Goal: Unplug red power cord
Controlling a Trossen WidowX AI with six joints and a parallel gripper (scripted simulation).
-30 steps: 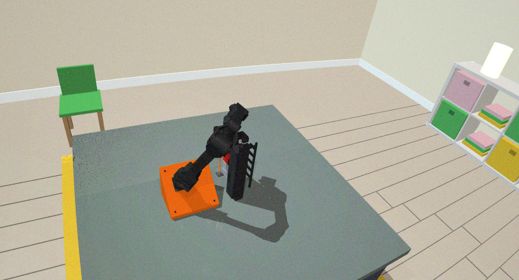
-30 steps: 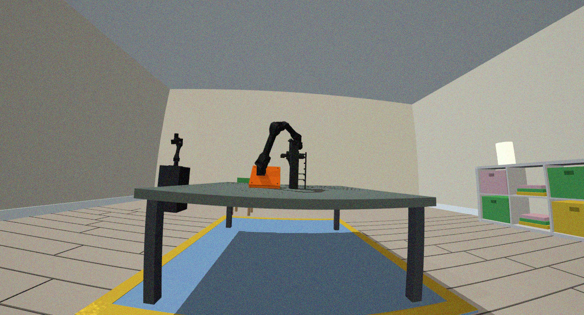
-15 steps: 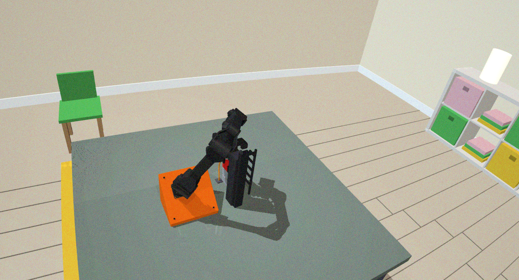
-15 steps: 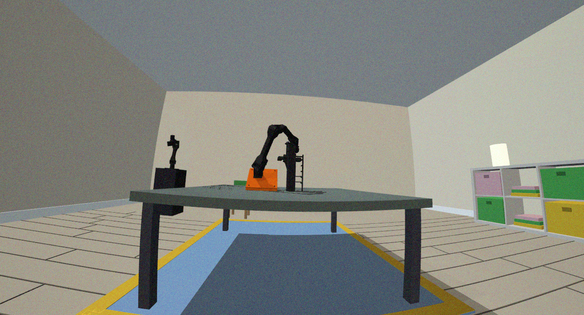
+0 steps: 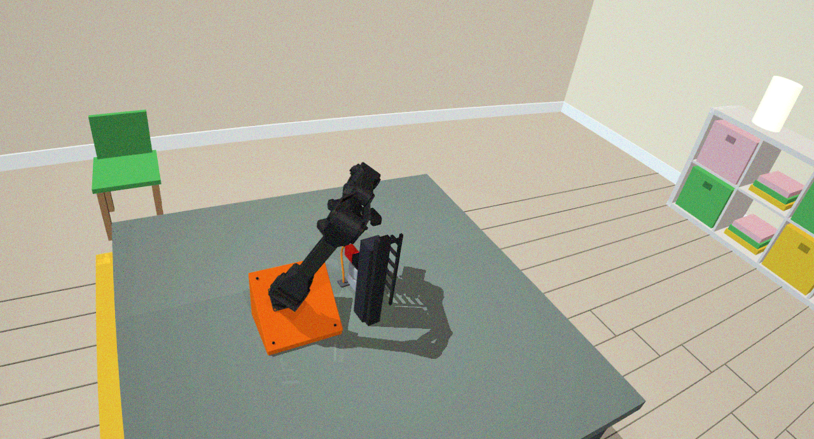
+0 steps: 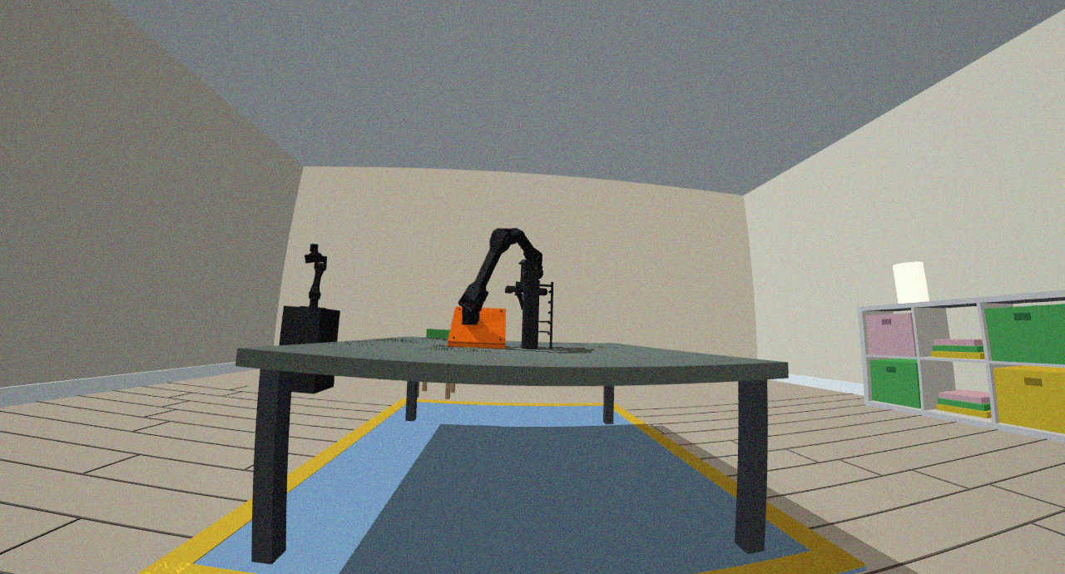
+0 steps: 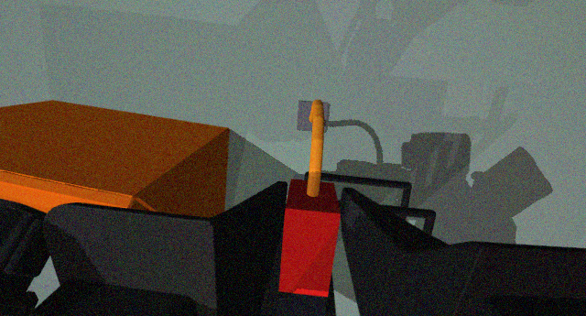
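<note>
Pinched at both sides, the red block-shaped plug sits clamped in the black parallel-jaw gripper above the grey-green tabletop. An orange cord runs from it to a small grey square plate, at twelve o'clock from the plug in the wrist view.

The grip is made; the release is not. Whether the plug has left its socket cannot be told: the joint is hidden, though a pale piece just below in the top view may be the strip. If it is seated, a straight pull remains; then the fingers must part and withdraw.

Room looks tight from the top: a tall black column rises at four o'clock, a black ladder-like frame just beyond, and the orange box-shaped base lies toward eight. Lifting before swinging sideways appears the safer exit; a sideways sweep could knock column or frame.
</note>
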